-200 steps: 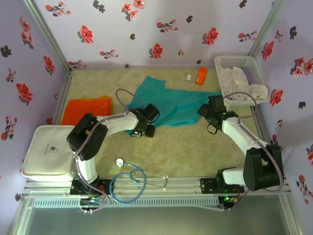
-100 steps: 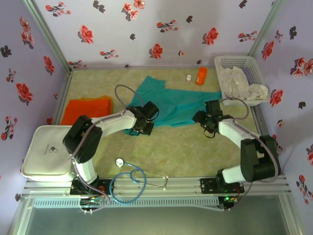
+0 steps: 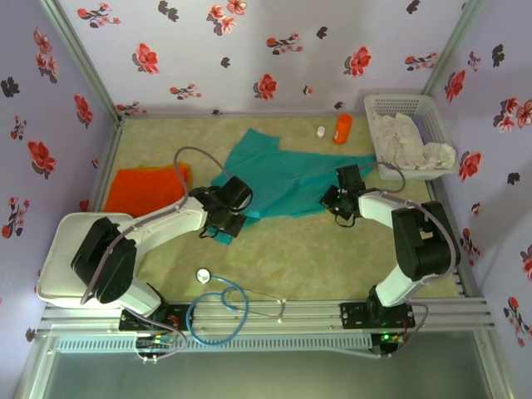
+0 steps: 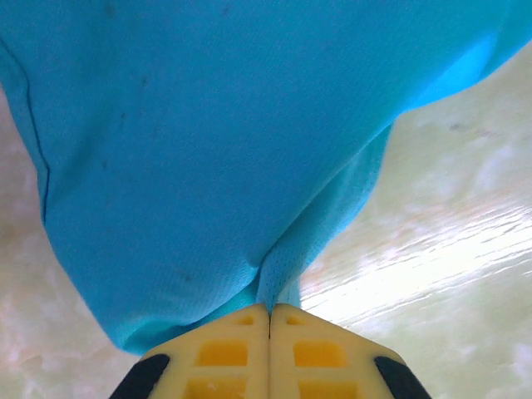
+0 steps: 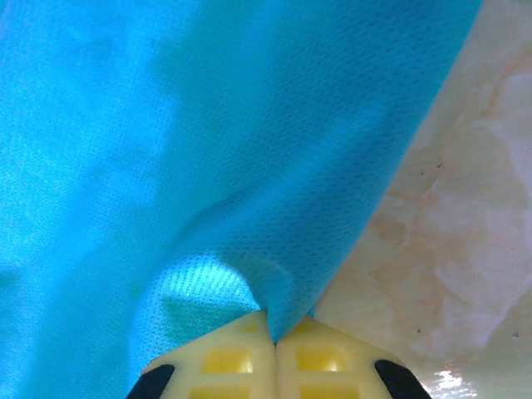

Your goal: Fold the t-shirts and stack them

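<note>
A teal-green t-shirt (image 3: 291, 179) lies spread across the middle of the table, crumpled toward the back. My left gripper (image 3: 223, 229) is shut on its near-left edge; in the left wrist view the yellow fingertips (image 4: 241, 324) pinch a fold of the teal cloth (image 4: 208, 150). My right gripper (image 3: 332, 204) is shut on the near-right edge, where its fingertips (image 5: 303, 332) clamp a tuck of the teal cloth (image 5: 249, 150). The orange t-shirt (image 3: 145, 187) lies folded flat at the left side of the table.
A white basket (image 3: 407, 133) with pale cloths stands at the back right. An orange bottle (image 3: 342, 128) and a small white cap (image 3: 321, 131) sit at the back. A white case (image 3: 83, 253) lies at near left, a blue stethoscope (image 3: 220, 307) at the front edge.
Both grippers have closed on the teal shirt's near edge. The left gripper has moved up and slightly left, dragging the hem; the right gripper has moved left onto the cloth.
</note>
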`<state>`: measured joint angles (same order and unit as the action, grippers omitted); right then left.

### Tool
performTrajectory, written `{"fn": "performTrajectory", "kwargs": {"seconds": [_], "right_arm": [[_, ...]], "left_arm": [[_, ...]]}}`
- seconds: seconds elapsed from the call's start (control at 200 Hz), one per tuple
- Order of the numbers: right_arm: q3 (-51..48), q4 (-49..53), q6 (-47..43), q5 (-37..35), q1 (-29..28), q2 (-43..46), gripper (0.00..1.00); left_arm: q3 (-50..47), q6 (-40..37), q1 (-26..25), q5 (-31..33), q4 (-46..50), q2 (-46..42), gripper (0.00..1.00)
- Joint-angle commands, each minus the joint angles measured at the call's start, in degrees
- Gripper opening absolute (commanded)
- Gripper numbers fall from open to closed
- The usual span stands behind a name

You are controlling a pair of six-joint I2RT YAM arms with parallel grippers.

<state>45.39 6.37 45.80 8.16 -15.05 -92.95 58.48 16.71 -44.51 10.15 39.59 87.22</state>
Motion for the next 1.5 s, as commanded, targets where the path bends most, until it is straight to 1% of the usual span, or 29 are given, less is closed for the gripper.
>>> {"fn": "performTrajectory", "kwargs": {"seconds": [0.0, 0.13, 0.26, 0.345, 0.425, 0.51, 0.545, 0.565, 0.59, 0.62, 0.65, 0.695, 0.73, 0.755, 0.785, 0.925, 1.13, 1.225, 1.36, 1.43, 1.495], "right_arm": [[2.5, 5.4, 0.4, 1.1, -0.5, 1.9, 0.0], [6.0, 13.9, -0.7, 0.1, -0.5, 6.8, 0.0], [15.7, 22.5, -3.5, -0.3, -0.5, 7.2, 0.0], [22.4, 25.5, -4.9, -1.1, -0.5, 4.6, 0.0], [28.6, 27.0, -6.0, -2.1, -0.4, 0.0, 0.0], [36.7, 29.4, -7.9, 0.9, 0.6, -7.8, 0.08], [39.6, 30.6, -8.4, 1.9, 1.2, -10.8, 0.13], [40.9, 30.9, -8.9, 2.4, 1.4, -12.7, 0.19], [42.4, 31.0, -9.4, 2.9, 1.6, -14.6, 0.28], [43.8, 30.9, -9.9, 2.9, 1.7, -16.4, 0.44], [44.9, 31.1, -10.1, 2.2, 1.7, -17.8, 0.55], [45.4, 30.6, -10.5, 1.1, 1.6, -19.0, 0.66], [44.8, 29.9, -10.4, 0.2, 1.6, -19.0, 0.76], [44.1, 29.1, -10.4, -0.2, 1.6, -18.7, 0.8], [43.1, 28.4, -10.4, -0.7, 1.6, -17.9, 0.82], [34.3, 24.0, -10.0, -3.3, 1.6, -10.5, 0.83], [18.1, 20.6, -10.1, -8.3, 1.5, 3.1, 0.79], [11.2, 18.5, -9.6, -8.3, 1.5, 8.1, 0.76], [5.1, 17.1, -8.5, -10.7, 2.4, 10.4, 0.74], [4.0, 16.6, -8.2, -9.8, 3.6, 9.6, 0.72], [3.9, 15.5, -7.9, -7.6, 3.9, 8.8, 0.68]], "left_arm": [[-1.6, -2.8, 2.0, 2.4, 2.2, -2.7, 0.0], [-1.6, -2.9, 2.1, 2.4, 1.7, -2.7, 0.0], [-2.6, -2.8, 2.0, 0.1, -0.1, -1.6, 0.0], [-2.6, -3.3, 2.0, 0.2, 0.4, -0.5, 0.0], [-2.3, -3.4, 2.0, 0.8, 1.3, -0.2, 0.0], [-2.2, -3.1, 1.8, 0.8, 1.6, -0.7, 0.0], [-2.2, -2.8, 1.7, 0.8, 1.6, -1.3, 0.0], [-2.3, -2.7, 1.6, 0.8, 1.6, -1.5, 0.0], [-2.5, -2.4, 1.5, 0.8, 1.4, -2.1, 0.0], [-2.7, -2.1, 1.5, 0.8, 1.2, -2.6, 0.0], [-3.0, -2.0, 1.5, 0.8, 0.9, -3.1, 0.0], [-3.4, -1.7, 1.4, 1.0, 0.6, -3.6, 0.0], [-3.6, -1.5, 1.5, 1.3, 0.5, -3.9, 0.0], [-3.6, -1.4, 1.5, 1.6, 0.5, -3.9, 0.0], [-3.7, -1.1, 1.5, 1.9, 0.5, -3.9, 0.0], [-3.7, 0.1, 1.7, 2.2, -0.3, -3.9, 0.0], [-2.0, -0.1, 2.0, 2.1, -1.4, -2.4, 0.0], [-1.2, -0.3, 2.1, 2.1, -1.7, -1.6, 0.0], [-0.4, -0.4, 2.1, 2.0, -1.7, -0.5, 0.0], [-0.1, -0.2, 2.1, 2.0, -1.2, -0.1, 0.0], [-0.2, 0.3, 2.1, 1.9, -0.9, -0.2, 0.0]]}}
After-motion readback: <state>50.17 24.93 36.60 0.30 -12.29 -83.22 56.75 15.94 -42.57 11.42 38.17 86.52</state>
